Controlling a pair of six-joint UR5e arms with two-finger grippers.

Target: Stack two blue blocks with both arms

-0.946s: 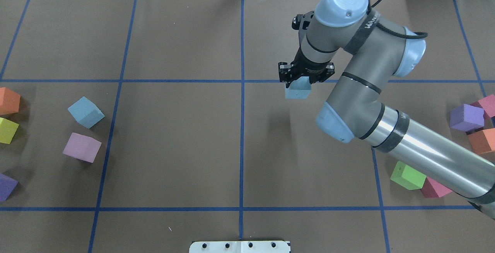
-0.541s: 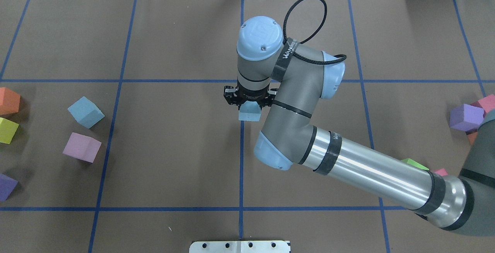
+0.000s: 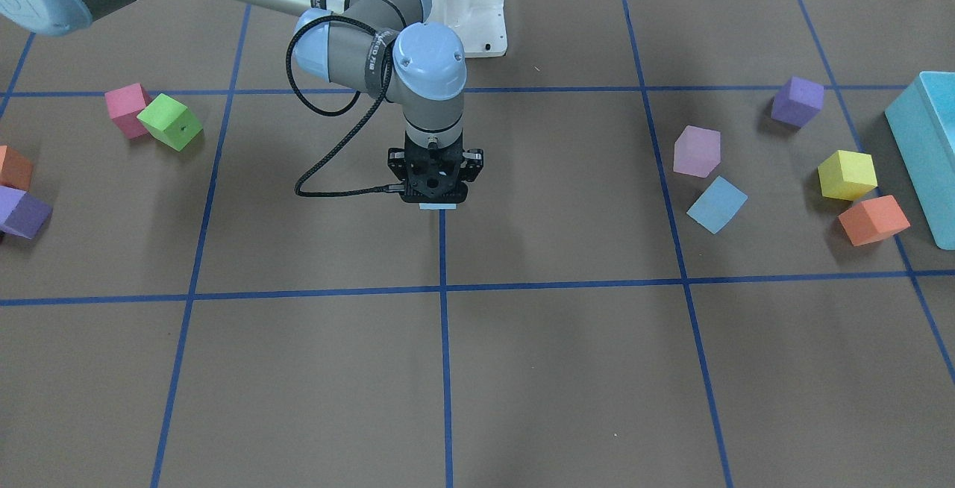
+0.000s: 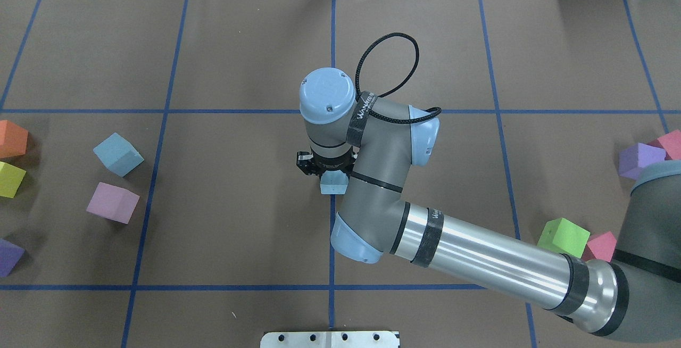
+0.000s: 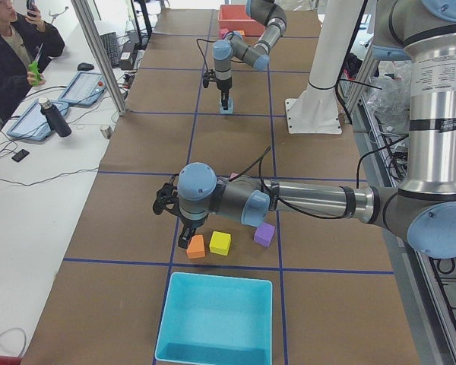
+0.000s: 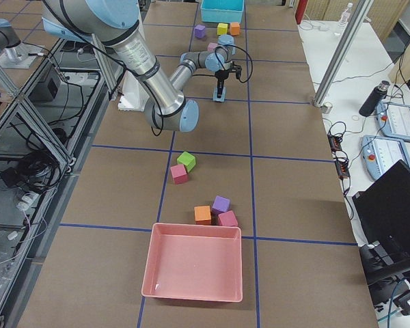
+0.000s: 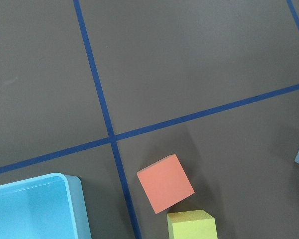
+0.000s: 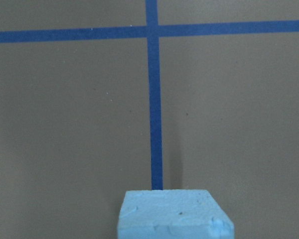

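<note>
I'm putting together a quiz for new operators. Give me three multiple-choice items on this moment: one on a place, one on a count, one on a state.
1. Where is the free blue block?
A) near the pale pink cube
B) in the bin
C) on the green cube

2. How many blue blocks show overhead?
A) one
B) two
C) three

3. The right gripper is:
A) open
B) shut on the green cube
C) shut on a blue block

Key:
1 A: it lies on the table close to the pale pink cube.
2 B: the free one plus the held block.
3 C: the held block sits between its fingers, over the centre line.
</note>
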